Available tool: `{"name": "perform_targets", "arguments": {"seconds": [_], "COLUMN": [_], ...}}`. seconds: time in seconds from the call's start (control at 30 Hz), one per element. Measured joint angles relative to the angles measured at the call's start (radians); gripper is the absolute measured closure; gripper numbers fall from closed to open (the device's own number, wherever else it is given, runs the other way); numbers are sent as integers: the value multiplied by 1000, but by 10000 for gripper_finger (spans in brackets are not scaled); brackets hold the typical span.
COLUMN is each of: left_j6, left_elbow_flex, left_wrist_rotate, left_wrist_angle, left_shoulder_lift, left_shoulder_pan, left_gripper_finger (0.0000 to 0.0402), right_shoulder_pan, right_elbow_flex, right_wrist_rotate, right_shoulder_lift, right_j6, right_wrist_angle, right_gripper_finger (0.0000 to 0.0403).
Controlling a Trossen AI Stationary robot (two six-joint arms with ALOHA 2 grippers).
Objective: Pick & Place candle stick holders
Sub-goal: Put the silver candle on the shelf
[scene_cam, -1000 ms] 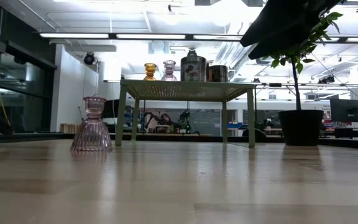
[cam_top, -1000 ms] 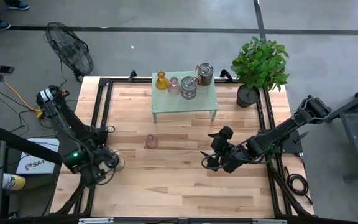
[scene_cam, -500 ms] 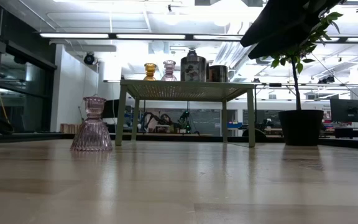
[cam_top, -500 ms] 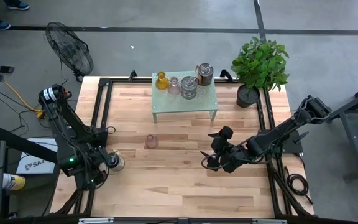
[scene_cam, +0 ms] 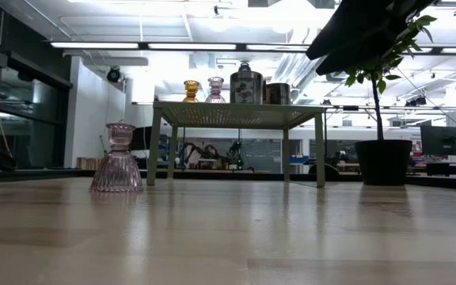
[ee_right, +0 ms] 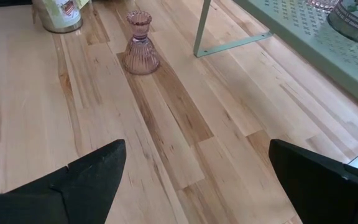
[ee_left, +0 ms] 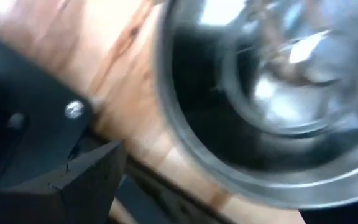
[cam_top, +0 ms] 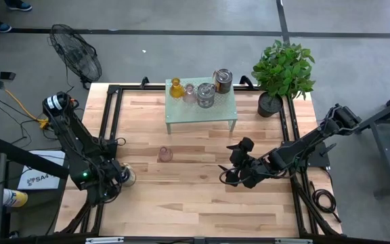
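A squat silvery candle stick holder (cam_top: 126,177) stands near the table's left edge. It fills the left wrist view (ee_left: 272,93), seen from above. My left gripper (cam_top: 116,178) points down at it, open. One finger (ee_left: 89,177) stands beside its rim and the other is out of the picture. A pale pink glass holder (cam_top: 165,154) stands on its wide foot mid-table (ee_right: 140,45). On the pale green stand (cam_top: 212,110) are an amber holder (cam_top: 175,88), a pink one (cam_top: 189,93) and two silvery ones (cam_top: 206,95) (cam_top: 223,80). My right gripper (cam_top: 231,175) hovers open at mid-right. My left gripper comes at the silvery holder from above, pointing down. The finger that shows stands clear of the holder's rim (ee_left: 166,124), with bare wood between them. The other finger is outside the picture, so I cannot tell whether the gripper touches the holder.
A potted plant (cam_top: 282,71) stands at the far right corner, beside the stand. A black frame (cam_top: 110,122) runs along the table's edges. Bare wood lies between the pink holder and my right gripper. A fan (cam_top: 76,54) stands off the table at the far left.
My left gripper has sunk toward the silvery holder at the table's left edge and rolled a little about its own axis. Its jaws have stayed open.
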Motion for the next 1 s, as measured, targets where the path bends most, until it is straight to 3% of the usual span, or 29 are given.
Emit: {"name": "perform_targets", "arguments": {"seconds": [0.4, 0.87, 1.0], "left_j6": [143, 283, 310], "left_elbow_flex": [-19, -19, -19], "left_wrist_rotate": [-266, -485, -504], "left_wrist_angle": [136, 232, 234], "left_shoulder_lift": [0, 0, 0], "left_shoulder_pan": [0, 1, 21], "left_gripper_finger": [5, 5, 5], "right_shoulder_pan": [0, 0, 0], "right_elbow_flex": [0, 0, 0], "right_wrist_rotate": [0, -5, -5], "right_shoulder_lift": [0, 0, 0], "right_j6": [0, -2, -2], "right_wrist_angle": [23, 31, 31], "right_gripper_finger": [13, 13, 13]}}
